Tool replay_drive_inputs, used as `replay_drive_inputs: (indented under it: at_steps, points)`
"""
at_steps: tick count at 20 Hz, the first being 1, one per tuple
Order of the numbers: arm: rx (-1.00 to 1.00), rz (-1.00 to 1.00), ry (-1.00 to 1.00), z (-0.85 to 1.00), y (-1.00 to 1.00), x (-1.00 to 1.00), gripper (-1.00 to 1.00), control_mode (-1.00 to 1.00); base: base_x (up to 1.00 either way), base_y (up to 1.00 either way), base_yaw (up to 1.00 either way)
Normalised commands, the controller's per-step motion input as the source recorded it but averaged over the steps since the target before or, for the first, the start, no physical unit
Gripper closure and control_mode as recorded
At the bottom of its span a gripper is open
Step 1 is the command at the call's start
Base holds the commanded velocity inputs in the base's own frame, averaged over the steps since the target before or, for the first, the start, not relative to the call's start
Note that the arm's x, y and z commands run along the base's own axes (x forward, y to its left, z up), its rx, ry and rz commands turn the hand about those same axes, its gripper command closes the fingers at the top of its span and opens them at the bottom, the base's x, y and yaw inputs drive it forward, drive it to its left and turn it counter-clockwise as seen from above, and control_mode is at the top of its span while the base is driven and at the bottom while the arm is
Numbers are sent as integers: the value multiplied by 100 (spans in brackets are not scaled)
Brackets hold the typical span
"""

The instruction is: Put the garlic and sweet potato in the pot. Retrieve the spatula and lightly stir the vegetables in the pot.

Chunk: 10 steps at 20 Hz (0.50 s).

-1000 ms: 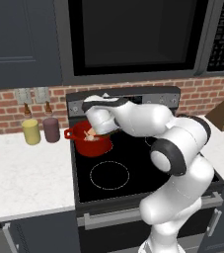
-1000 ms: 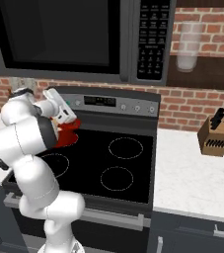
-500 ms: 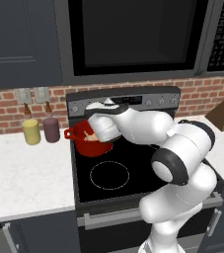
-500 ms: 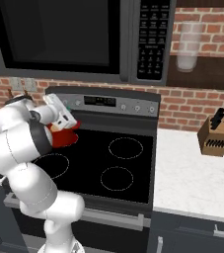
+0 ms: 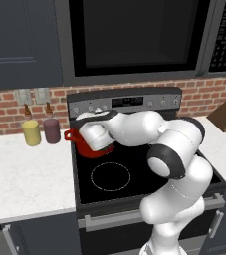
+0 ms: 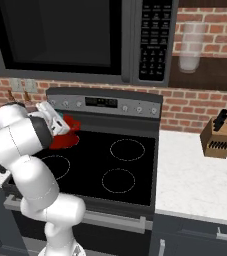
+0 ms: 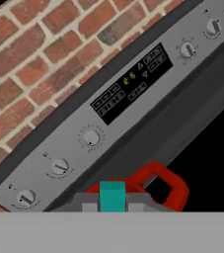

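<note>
The hand [image 7: 112, 206] is clenched on the spatula [image 7: 112, 196], its smooth teal handle showing between the dark tips, directly over the pot [image 5: 87, 146] at the stove's far left burner. A stroke too hard could shove the light, glossy red pot off the slick black glass cooktop [image 6: 120, 170] or flick the vegetables out; they are hidden under the wrist.

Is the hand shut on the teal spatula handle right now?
Yes: in the hand view, the hand is shut on the teal spatula handle, just above the round red pot.
</note>
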Motion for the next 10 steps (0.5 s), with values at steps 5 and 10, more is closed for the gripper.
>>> replay_drive_inputs:
  at_steps: [5, 10]
  points:
    - [-14, -3, -12, -22, 26, 27, 100, -100, 0, 0, 0]
    - [-30, -13, -20, -11, 0, 11, 100, -100, 0, 0, 0]
